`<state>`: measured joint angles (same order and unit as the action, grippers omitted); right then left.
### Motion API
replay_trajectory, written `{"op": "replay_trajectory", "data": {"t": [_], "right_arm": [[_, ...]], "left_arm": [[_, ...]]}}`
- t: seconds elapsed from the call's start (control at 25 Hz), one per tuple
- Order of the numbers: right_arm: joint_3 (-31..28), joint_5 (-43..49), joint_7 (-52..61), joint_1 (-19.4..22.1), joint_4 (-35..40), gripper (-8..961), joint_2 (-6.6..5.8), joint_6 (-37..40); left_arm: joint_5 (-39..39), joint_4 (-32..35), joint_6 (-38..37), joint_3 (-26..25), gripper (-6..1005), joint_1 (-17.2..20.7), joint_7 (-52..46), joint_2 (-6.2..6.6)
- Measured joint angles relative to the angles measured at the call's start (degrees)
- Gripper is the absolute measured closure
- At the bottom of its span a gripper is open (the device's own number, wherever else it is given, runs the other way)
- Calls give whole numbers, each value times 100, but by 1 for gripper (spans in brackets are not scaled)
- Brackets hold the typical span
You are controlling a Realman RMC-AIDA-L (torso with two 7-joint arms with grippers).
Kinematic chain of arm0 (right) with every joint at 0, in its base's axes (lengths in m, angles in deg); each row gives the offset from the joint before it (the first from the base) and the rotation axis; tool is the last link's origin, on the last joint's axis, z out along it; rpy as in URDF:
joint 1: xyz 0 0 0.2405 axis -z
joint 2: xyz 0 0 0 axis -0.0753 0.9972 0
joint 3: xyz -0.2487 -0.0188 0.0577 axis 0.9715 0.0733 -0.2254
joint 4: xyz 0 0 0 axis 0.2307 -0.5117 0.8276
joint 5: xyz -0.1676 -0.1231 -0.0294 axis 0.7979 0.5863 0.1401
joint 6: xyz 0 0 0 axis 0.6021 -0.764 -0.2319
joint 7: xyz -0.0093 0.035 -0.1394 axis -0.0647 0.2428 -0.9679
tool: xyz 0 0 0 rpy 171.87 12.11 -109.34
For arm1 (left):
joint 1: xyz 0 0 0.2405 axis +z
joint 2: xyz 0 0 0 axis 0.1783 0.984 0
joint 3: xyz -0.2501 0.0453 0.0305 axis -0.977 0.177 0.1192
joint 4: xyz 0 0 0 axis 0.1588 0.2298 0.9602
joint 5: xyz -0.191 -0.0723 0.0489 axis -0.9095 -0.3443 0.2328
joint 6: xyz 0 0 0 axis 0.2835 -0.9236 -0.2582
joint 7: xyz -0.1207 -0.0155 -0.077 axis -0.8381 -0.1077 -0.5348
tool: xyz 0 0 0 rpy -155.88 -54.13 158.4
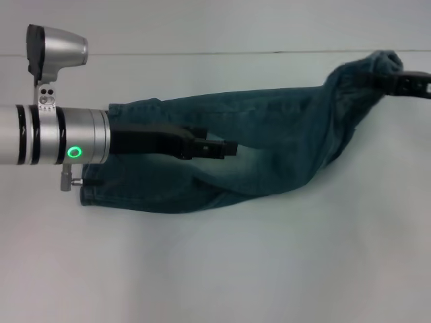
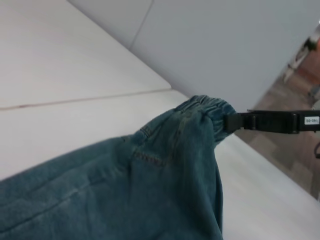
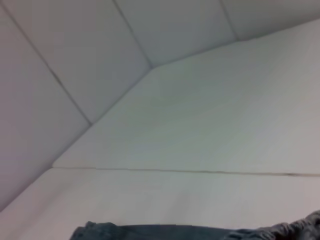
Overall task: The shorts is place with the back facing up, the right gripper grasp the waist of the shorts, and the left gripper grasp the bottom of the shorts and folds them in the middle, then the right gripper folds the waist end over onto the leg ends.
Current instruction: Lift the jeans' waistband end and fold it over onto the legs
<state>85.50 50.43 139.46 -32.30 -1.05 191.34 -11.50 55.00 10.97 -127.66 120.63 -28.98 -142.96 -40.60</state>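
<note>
A: What does the cloth look like?

B: The shorts (image 1: 269, 145) are soft blue washed denim with paler faded patches, lying across the middle of the head view on the white table (image 1: 269, 269). They are folded lengthwise into a long band, wrinkled toward the right. The gathered elastic waist (image 2: 210, 107) is bunched and lifted at the upper right of the frame; the straight leg ends (image 1: 94, 192) lie flat at the left.

A: And the grippers?

B: The right gripper (image 1: 397, 82), black and blocky, reaches in from the upper right edge and pinches the ruffled waistband, its fingers pressed on the fabric. In the left wrist view the same black gripper shows at the right of the frame, clamped on the band. The left gripper (image 1: 225, 149), with a silver cylindrical wrist and glowing green ring, stretches from the left edge over the denim; its black fingers are wide open above the cloth, and they hold no fabric.
</note>
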Motion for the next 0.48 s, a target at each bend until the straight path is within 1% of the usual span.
{"op": "replay_trajectory", "data": {"t": [0.16,0.32,0.48], "right_arm": [[245,-8,109,-316,1,879,14,11],[548,-14,236,-706,1,872,77,21],[885,-15,396,-1088,1,865,162,2]], "left_arm": [[-84,-242,227,34,68,-11,137,-6],[-88,-349,336,32,68,-19,233,-6],[-91,-240,353,-9,68,103,240,25]]}}
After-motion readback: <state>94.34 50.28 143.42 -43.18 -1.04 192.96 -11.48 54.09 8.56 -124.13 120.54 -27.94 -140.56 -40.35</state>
